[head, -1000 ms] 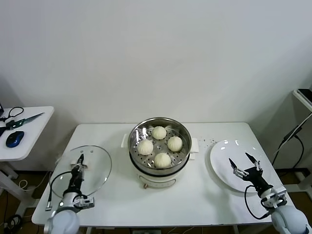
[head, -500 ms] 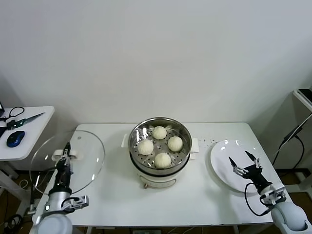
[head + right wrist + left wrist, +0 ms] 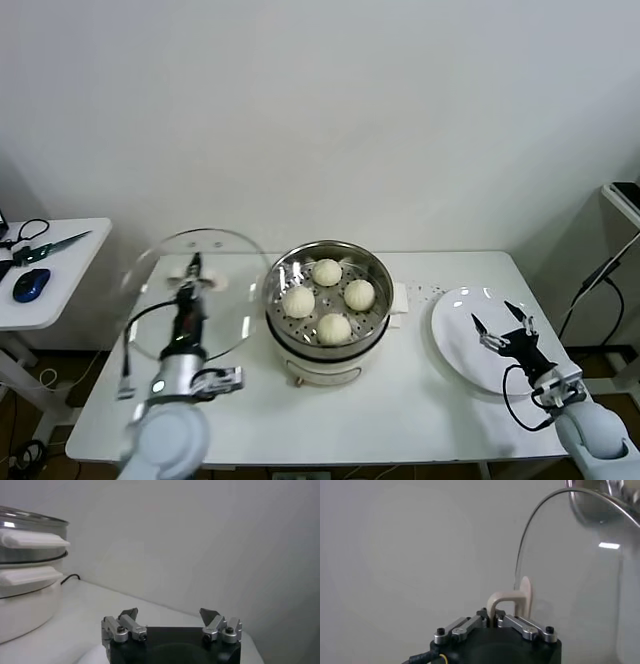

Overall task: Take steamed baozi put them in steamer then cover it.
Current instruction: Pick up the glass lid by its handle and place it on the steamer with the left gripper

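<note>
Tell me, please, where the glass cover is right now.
In the head view, the cover is held up off the table by the left gripper, shut on its white handle, just left of the steamer.

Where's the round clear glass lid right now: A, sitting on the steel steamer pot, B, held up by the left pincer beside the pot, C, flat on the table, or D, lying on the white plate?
B: the left pincer is shut on the round clear glass lid by its white handle, beside the open steel steamer pot.

Shiny polished steel steamer (image 3: pixel 327 300) on a smooth white plastic base; clear glass cover (image 3: pixel 190 295); matt, smooth baozi (image 3: pixel 334 328); glossy white plate (image 3: pixel 462 335).
</note>
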